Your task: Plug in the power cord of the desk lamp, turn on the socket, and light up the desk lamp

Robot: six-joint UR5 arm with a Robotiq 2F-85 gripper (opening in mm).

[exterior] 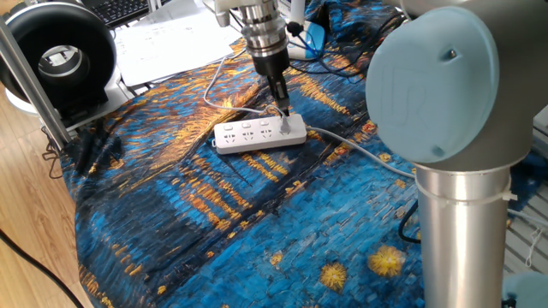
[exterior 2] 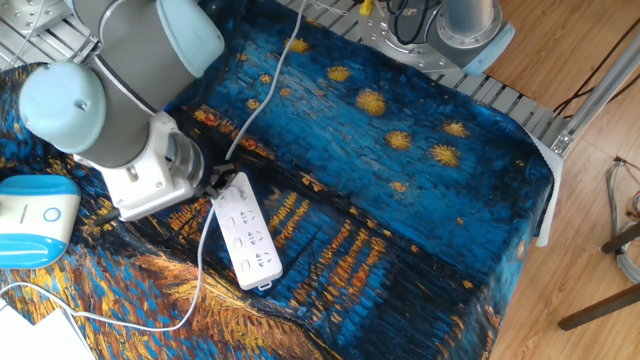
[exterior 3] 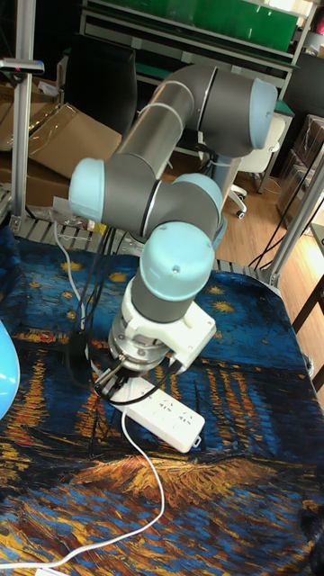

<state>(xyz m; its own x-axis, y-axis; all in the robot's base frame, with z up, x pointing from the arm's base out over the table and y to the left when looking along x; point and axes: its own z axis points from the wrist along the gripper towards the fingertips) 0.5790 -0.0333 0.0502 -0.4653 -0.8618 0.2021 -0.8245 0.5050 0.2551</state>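
White plastic stands out against the blue-and-gold painted cloth (exterior: 214, 214) in one fixed view: the socket (exterior: 259, 134) lies flat on it, long side running left to right, and the gripper (exterior: 282, 112) points steeply down at its right end, fingers drawn close together with a small white plug between their tips, right at the strip's top face. Whether the prongs are seated cannot be told. A thicker grey-white cable (exterior: 360, 152) leaves that same end toward the right. In the other fixed view the socket (exterior 2: 245, 233) runs diagonally, the gripper (exterior 2: 219, 184) meets its upper end, and the power cord (exterior 2: 195, 275) curves down from there and off to the left; the desk lamp (exterior 2: 35, 217) shows its light-blue base at the left edge, well apart from the strip. In the tall fixed view the arm's wrist hides most of the gripper (exterior 3: 115, 378), which sits just beside the socket (exterior 3: 162, 416), with the power cord (exterior 3: 148, 472) looping toward the bottom.
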